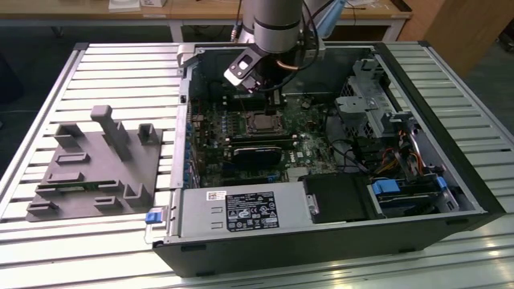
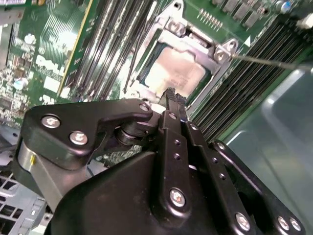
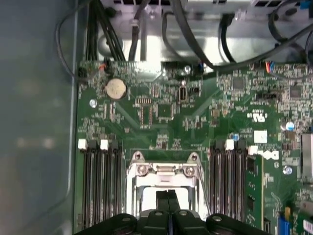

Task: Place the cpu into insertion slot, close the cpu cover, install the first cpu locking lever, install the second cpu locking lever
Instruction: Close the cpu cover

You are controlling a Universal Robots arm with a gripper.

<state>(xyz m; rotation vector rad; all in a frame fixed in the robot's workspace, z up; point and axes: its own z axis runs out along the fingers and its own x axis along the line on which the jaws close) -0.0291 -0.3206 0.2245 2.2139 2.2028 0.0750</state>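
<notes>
The cpu [image 2: 173, 73] sits in the insertion slot [image 1: 247, 127] at the exterior view's centre; the cpu cover [image 2: 211, 73] appears lowered. One locking lever [image 2: 264, 61] looks unlatched. The gripper [image 2: 171, 95] hovers just above, fingers pressed together, holding nothing.

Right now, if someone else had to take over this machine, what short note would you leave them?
Hand: the gripper is shut and holds nothing, its tips close above an edge of the cpu cover; I cannot tell whether they touch.
Parts: the cpu lies in the insertion slot inside the open computer case.
Done: cpu placed, cover down over it.
Left: the locking levers. One thin lever stands free beside the cover; the other's state I cannot tell.
</notes>
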